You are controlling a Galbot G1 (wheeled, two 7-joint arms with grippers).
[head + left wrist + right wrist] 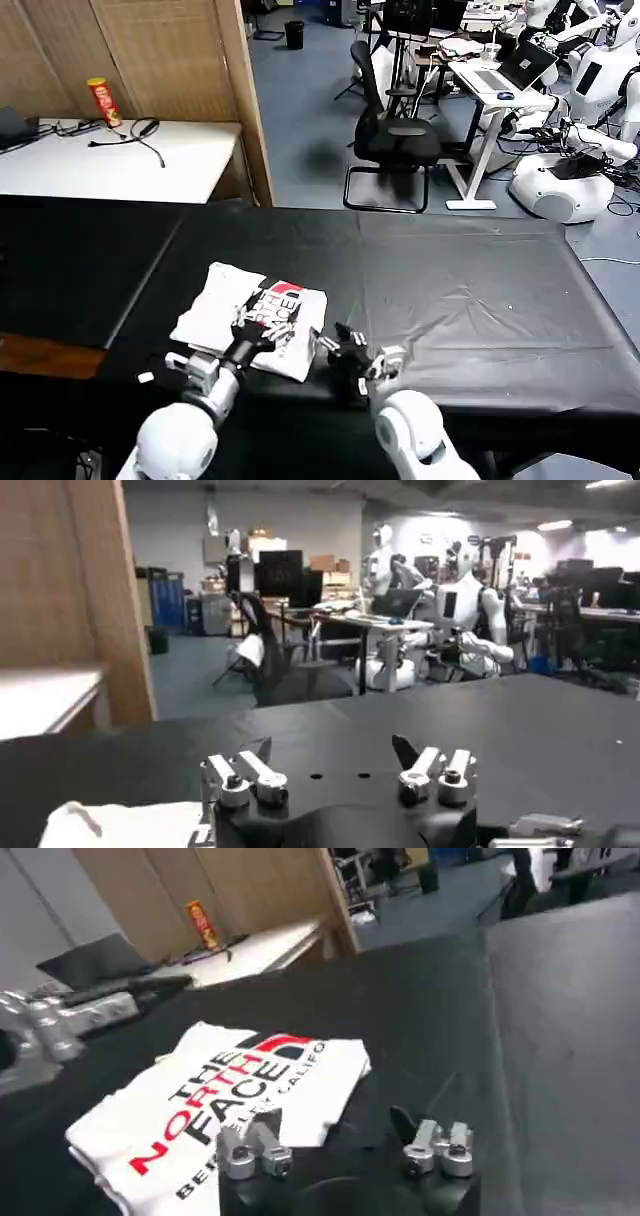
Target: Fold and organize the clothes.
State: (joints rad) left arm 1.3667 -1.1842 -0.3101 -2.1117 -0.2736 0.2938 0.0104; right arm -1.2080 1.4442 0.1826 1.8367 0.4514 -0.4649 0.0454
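Note:
The clothes are one folded white T-shirt (240, 310) with black and red "THE NORTH FACE" lettering and a red mark facing up. It lies on the black table (470, 290) near the front left. My left gripper (262, 335) hovers over the shirt's near edge, open and holding nothing; the left wrist view shows it (333, 752) with its jaws spread over bare black cloth and a bit of the shirt (110, 825) beside it. My right gripper (352, 352) stands open just right of the shirt's near corner. In the right wrist view it (335, 1123) is empty, with the shirt (230, 1098) ahead.
A white side table (120, 160) at the back left carries a red can (103, 101) and cables. A wooden panel (180, 60) stands behind it. An office chair (395, 130), desks and other robots (565, 180) stand beyond the black table's far edge.

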